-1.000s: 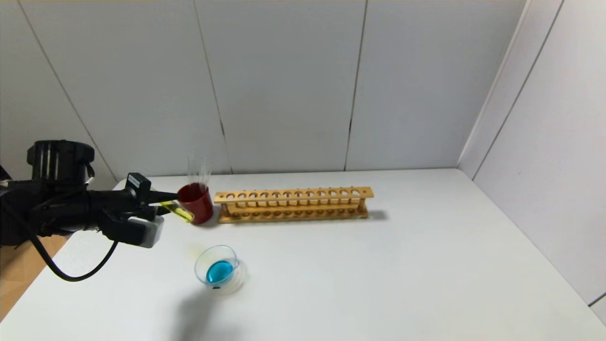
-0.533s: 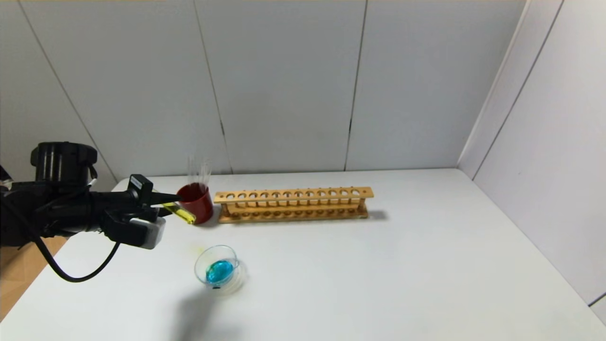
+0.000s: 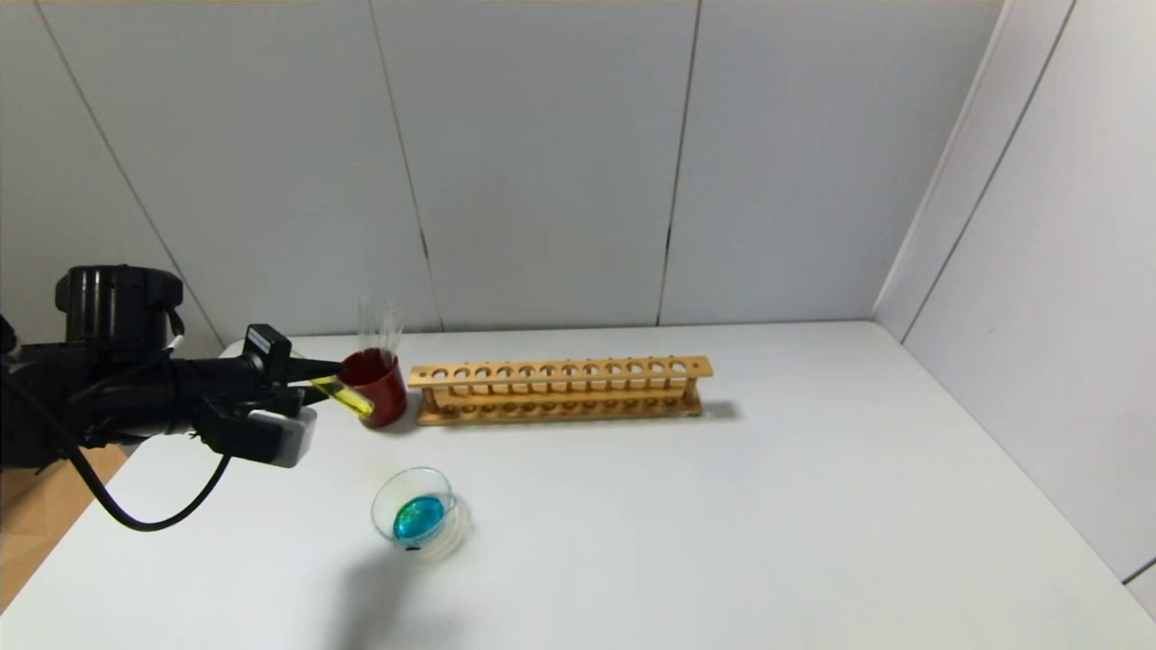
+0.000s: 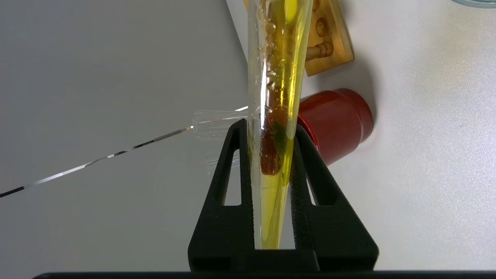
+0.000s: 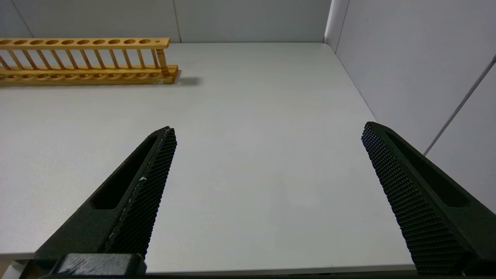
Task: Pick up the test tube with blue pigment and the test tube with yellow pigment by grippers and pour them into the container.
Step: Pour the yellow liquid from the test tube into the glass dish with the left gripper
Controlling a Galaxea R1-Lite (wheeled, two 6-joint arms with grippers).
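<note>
My left gripper is shut on the test tube with yellow pigment, held tilted just left of the dark red cup, above the table. In the left wrist view the tube runs between the black fingers and yellow liquid fills much of its length. The container, a low clear glass dish, sits on the table in front of the gripper and holds blue liquid. The test tube with blue pigment does not show as such. My right gripper is open and empty over the table's near right part; it is out of the head view.
A dark red cup with clear tubes standing in it is just right of my left gripper; it also shows in the left wrist view. A long wooden tube rack stands right of the cup. White walls close the back and right.
My left gripper with the yellow tube has barely moved. The dish and rack have not moved.
</note>
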